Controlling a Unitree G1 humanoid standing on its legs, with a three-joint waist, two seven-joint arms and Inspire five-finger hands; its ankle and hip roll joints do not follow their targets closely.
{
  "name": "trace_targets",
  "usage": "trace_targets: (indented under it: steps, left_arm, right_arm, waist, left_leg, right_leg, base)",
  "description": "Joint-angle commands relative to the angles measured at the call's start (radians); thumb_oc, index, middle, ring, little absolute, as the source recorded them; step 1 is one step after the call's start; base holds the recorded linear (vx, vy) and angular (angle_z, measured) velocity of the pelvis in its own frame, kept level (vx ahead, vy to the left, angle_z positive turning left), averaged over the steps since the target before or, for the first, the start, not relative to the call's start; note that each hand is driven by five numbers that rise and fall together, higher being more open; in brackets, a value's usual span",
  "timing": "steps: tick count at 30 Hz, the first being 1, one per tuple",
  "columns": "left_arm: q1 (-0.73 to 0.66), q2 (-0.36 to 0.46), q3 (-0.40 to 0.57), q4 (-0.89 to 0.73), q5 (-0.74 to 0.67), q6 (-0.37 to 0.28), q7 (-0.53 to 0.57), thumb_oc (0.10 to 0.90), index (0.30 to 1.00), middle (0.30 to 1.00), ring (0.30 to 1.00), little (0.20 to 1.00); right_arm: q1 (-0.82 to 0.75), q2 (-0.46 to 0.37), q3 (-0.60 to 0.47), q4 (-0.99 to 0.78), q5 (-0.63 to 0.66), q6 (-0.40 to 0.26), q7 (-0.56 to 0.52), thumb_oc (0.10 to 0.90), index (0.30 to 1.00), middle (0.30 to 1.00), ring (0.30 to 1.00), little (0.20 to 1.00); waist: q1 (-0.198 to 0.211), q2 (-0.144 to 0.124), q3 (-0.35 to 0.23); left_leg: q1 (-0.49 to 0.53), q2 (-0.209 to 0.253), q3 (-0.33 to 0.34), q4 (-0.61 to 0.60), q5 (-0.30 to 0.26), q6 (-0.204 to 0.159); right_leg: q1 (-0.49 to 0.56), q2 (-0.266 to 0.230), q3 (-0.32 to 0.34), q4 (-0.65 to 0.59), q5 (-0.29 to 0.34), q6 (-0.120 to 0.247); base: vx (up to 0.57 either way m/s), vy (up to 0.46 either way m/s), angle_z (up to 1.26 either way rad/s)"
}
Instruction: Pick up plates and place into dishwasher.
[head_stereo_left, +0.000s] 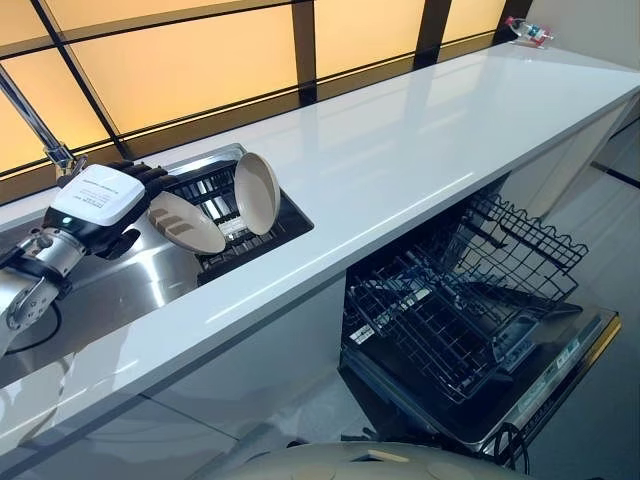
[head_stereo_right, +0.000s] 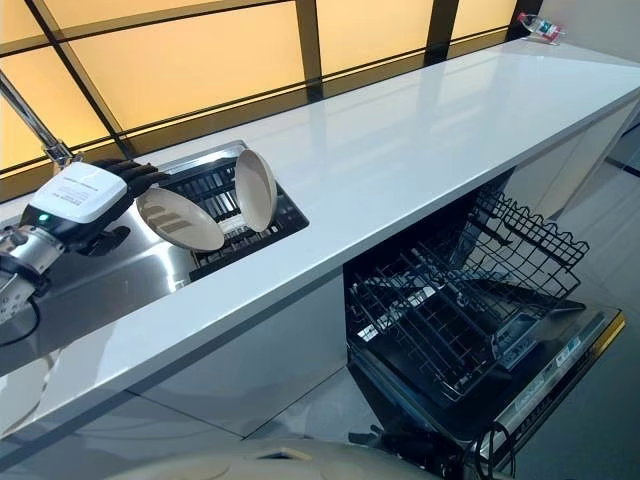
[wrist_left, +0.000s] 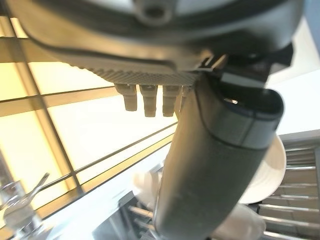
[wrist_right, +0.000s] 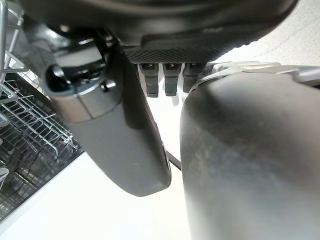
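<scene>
Cream plates (head_stereo_left: 256, 192), black rack (head_stereo_left: 235, 240), glossy white countertop (head_stereo_left: 400, 150).

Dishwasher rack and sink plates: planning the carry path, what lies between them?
Bare white countertop lies between the plates in the sink rack and the open dishwasher rack, in both eye views.

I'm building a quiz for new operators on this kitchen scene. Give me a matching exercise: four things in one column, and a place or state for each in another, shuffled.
Things:
1. Tilted beige plate
2. Upright beige plate
3. Black wire dishwasher rack
4. Clear plastic bottle

Places or states:
A. Lying at the white countertop's far end
B. Pulled out, no plates in it
C. Standing on edge in the sink's black rack
D. Next to the left hand

Pairs: 1-D, 2-C, 3-B, 4-A
</scene>
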Motion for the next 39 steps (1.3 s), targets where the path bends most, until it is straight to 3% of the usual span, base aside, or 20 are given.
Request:
trace_targets:
  steps: [1, 10, 22, 27, 31, 34, 39]
  left_arm:
    - [-0.208, 0.114, 0.046, 0.074, 0.026, 0.028, 0.022, 0.800, 0.900, 0.900, 0.900, 0.900]
    - [-0.365, 0.160, -0.116, 0.130, 0.100, 0.040, -0.115, 0.800, 0.900, 0.900, 0.900, 0.900]
    - [-0.484, 0.180, -0.222, 0.153, 0.092, 0.062, -0.265, 0.800, 0.900, 0.900, 0.900, 0.900]
    - [-0.503, 0.198, -0.218, 0.166, 0.068, 0.107, -0.151, 0.800, 0.900, 0.900, 0.900, 0.900]
    - [-0.499, 0.201, -0.190, 0.199, -0.011, 0.197, 0.130, 0.800, 0.900, 0.900, 0.900, 0.900]
    - [-0.434, 0.179, -0.117, 0.216, 0.003, 0.204, 0.258, 0.800, 0.900, 0.900, 0.900, 0.900]
    - [-0.317, 0.145, -0.026, 0.206, 0.099, 0.237, 0.249, 0.800, 0.900, 0.900, 0.900, 0.900]
  right_arm:
    - [-0.033, -0.059, 0.016, 0.023, -0.023, 0.013, 0.015, 0.800, 0.900, 0.900, 0.900, 0.900]
    - [-0.037, -0.066, 0.022, 0.033, -0.025, 0.014, 0.014, 0.800, 0.900, 0.900, 0.900, 0.900]
    - [-0.038, -0.058, 0.037, 0.036, -0.016, 0.009, 0.002, 0.800, 0.900, 0.900, 0.900, 0.900]
    - [-0.037, -0.056, 0.043, 0.029, -0.014, 0.012, 0.001, 0.800, 0.900, 0.900, 0.900, 0.900]
    - [-0.038, -0.053, 0.051, 0.016, -0.003, 0.023, -0.003, 0.800, 0.900, 0.900, 0.900, 0.900]
    - [-0.036, -0.049, 0.054, 0.007, 0.004, 0.032, -0.006, 0.800, 0.900, 0.900, 0.900, 0.900]
    - [-0.035, -0.044, 0.054, 0.008, 0.000, 0.033, -0.005, 0.800, 0.900, 0.900, 0.900, 0.900]
  waist:
    - [-0.027, 0.033, 0.015]
    - [-0.048, 0.042, 0.016]
    - [-0.052, 0.046, 0.017]
    - [-0.048, 0.044, 0.018]
    - [-0.041, 0.037, 0.018]
    - [-0.033, 0.031, 0.016]
    - [-0.031, 0.028, 0.012]
  left_leg:
    - [0.051, -0.082, 0.086, 0.007, -0.131, 0.067]
    - [0.054, -0.084, 0.105, 0.007, -0.133, 0.072]
    - [0.051, -0.087, 0.107, 0.007, -0.132, 0.074]
    - [0.050, -0.087, 0.106, 0.007, -0.132, 0.074]
    - [0.048, -0.087, 0.103, 0.007, -0.131, 0.074]
    - [0.046, -0.088, 0.101, 0.007, -0.132, 0.073]
    - [0.045, -0.088, 0.098, 0.007, -0.133, 0.071]
  right_leg:
    - [-0.029, 0.044, 0.034, 0.018, 0.013, 0.041]
    - [-0.034, 0.047, 0.053, 0.017, 0.020, 0.046]
    - [-0.040, 0.045, 0.059, 0.018, 0.025, 0.052]
    - [-0.041, 0.043, 0.058, 0.018, 0.027, 0.053]
    - [-0.042, 0.041, 0.055, 0.021, 0.026, 0.052]
    - [-0.040, 0.041, 0.053, 0.019, 0.025, 0.050]
    - [-0.041, 0.039, 0.051, 0.017, 0.024, 0.048]
  base:
    - [0.00, 0.000, 0.00]
    - [0.01, 0.013, -0.08]
    - [0.00, 0.000, 0.00]
    - [0.00, 0.000, 0.00]
    - [0.00, 0.000, 0.00]
    - [0.00, 0.000, 0.00]
    - [0.00, 0.000, 0.00]
